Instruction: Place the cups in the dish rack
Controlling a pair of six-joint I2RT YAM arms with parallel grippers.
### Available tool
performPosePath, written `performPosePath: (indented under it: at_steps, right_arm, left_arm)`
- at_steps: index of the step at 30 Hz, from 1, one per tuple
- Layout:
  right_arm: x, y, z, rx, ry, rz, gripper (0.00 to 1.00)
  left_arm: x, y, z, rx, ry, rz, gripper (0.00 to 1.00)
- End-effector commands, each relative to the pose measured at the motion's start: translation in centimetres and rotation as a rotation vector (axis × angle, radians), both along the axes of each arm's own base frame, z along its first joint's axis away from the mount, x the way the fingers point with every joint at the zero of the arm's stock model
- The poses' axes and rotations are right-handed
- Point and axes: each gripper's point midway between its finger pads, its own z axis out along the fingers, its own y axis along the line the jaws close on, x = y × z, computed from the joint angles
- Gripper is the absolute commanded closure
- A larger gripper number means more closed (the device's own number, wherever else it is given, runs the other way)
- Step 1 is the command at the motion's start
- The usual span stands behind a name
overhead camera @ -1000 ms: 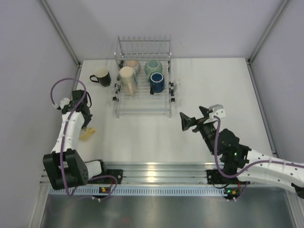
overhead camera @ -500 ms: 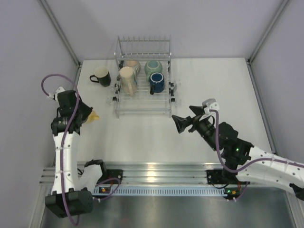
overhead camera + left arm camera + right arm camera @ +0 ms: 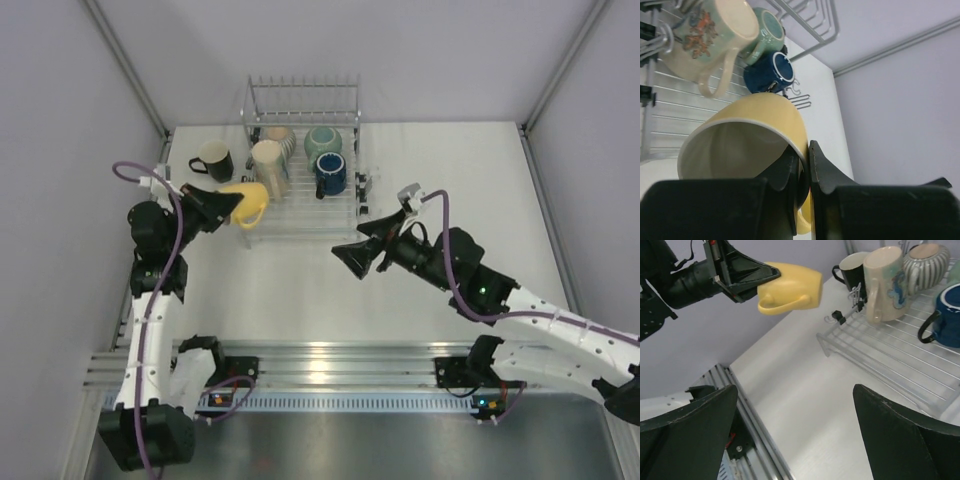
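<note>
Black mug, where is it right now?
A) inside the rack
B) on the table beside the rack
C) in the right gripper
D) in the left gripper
B: the black mug stands on the table just outside the left side of the dish rack; the left gripper is shut on the yellow cup and the right gripper is open with nothing in it.

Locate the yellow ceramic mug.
Top view, left side: the yellow mug hangs pinched by its rim in the left end effector, at the left edge of the silver wire dish rack.
</note>
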Motion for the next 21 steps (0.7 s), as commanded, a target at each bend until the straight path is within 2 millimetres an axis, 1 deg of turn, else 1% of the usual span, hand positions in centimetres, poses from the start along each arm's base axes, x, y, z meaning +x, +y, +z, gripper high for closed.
performPosePath:
  at_steps: [1, 2, 3, 4, 5, 6, 7, 8, 9, 10, 11, 12, 14, 18, 19, 21]
  right_arm:
    - [-1.2, 2.4, 4.1, 0.139, 0.053, 0.170, 0.01]
    - [-1.2, 3.0, 4.5, 0.159, 0.060, 0.198, 0.05]
    - [-1.0, 4.0, 3.9, 0.168, 0.108, 0.226, 0.08]
    - [-1.3, 4.5, 4.3, 0.183, 0.116, 0.283, 0.11]
    - [-1.4, 5.0, 5.5, 0.230, 0.099, 0.317, 0.15]
    - [-1.0, 5.7, 5.0, 0.251, 0.155, 0.339, 0.18]
    - [-1.5, 6.2, 5.4, 0.269, 0.162, 0.391, 0.22]
    - [-1.6, 6.6, 5.6, 0.288, 0.177, 0.417, 0.27]
    - [-1.2, 7.1, 6.1, 0.333, 0.202, 0.437, 0.30]
    - [-1.4, 7.4, 6.3, 0.346, 0.216, 0.470, 0.32]
    - [-1.4, 7.6, 6.5, 0.363, 0.228, 0.487, 0.36]
    - [-1.3, 7.8, 6.9, 0.394, 0.241, 0.508, 0.37]
    - [-1.0, 8.2, 6.7, 0.405, 0.259, 0.517, 0.39]
    - [-0.8, 8.4, 7.0, 0.438, 0.289, 0.524, 0.39]
    - [-0.7, 8.3, 7.4, 0.456, 0.278, 0.529, 0.39]
    - [-0.7, 8.5, 7.4, 0.475, 0.297, 0.539, 0.40]
  left_arm:
    - [-2.3, -3.5, 8.5, 0.004, -0.387, -0.170, 1.00]
    - [-2.6, -4.0, 8.8, 0.013, -0.417, -0.183, 1.00]
    - [-3.0, -4.7, 9.3, 0.022, -0.466, -0.205, 1.00]
    - [-3.9, -6.6, 9.4, 0.016, -0.485, -0.270, 1.00]
    - [-4.2, -7.4, 9.5, 0.035, -0.514, -0.292, 1.00]
    - [-4.5, -8.1, 9.9, 0.039, -0.551, -0.310, 1.00]
    - [-5.2, -9.9, 9.8, 0.027, -0.561, -0.374, 1.00]
    - [-5.6, -10.7, 9.9, 0.031, -0.583, -0.402, 1.00]
    - [-6.0, -11.2, 10.4, 0.027, -0.617, -0.417, 1.00]
    - [-6.4, -12.3, 10.2, 0.016, -0.623, -0.455, 1.00]
    - [-6.7, -12.7, 10.4, 0.013, -0.637, -0.466, 1.00]
    - [-7.2, -13.2, 10.7, 0.002, -0.660, -0.484, 1.00]
    - [-7.6, -13.7, 10.8, -0.003, -0.678, -0.501, 1.00]
    - [-8.6, -14.6, 10.9, -0.006, -0.719, -0.538, 1.00]
    - [-8.8, -14.6, 10.8, -0.007, -0.727, -0.540, 1.00]
    - [-9.2, -14.8, 10.8, -0.015, -0.745, -0.547, 1.00]
